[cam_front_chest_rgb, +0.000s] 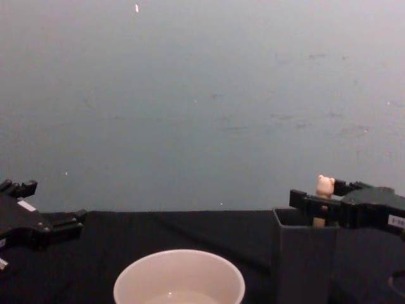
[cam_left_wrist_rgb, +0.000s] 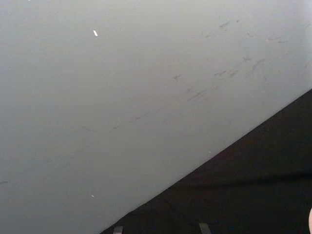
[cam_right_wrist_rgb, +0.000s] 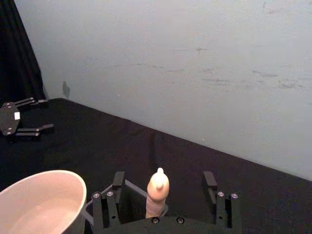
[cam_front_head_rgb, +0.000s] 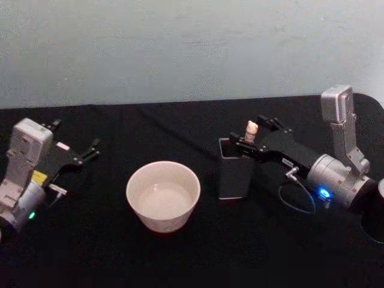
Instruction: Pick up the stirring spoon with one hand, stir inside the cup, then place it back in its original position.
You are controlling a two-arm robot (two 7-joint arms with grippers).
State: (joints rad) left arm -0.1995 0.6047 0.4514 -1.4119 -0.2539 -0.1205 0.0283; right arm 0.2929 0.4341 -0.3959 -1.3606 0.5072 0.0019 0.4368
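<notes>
Right black tool (cam_front_head_rgb: pixel 253 134) gapes empty, jaws flanking the beige bear-topped stirring spoon (cam_right_wrist_rgb: pixel 157 192) standing upright in the dark grey square holder (cam_front_head_rgb: pixel 234 177). Left black tool (cam_front_head_rgb: pixel 73 138) rests open, well away.

cup (cam_front_head_rgb: pixel 162 195) near holder (cam_front_head_rgb: pixel 234 177), narrow gap | table (cam_front_head_rgb: pixel 180 126) bare between cup and left claw (cam_front_head_rgb: pixel 78 134) | above cup free

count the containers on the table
2: the cream cup at centre, and the dark grey square holder just to its right, holding the bear-topped stirring spoon.
</notes>
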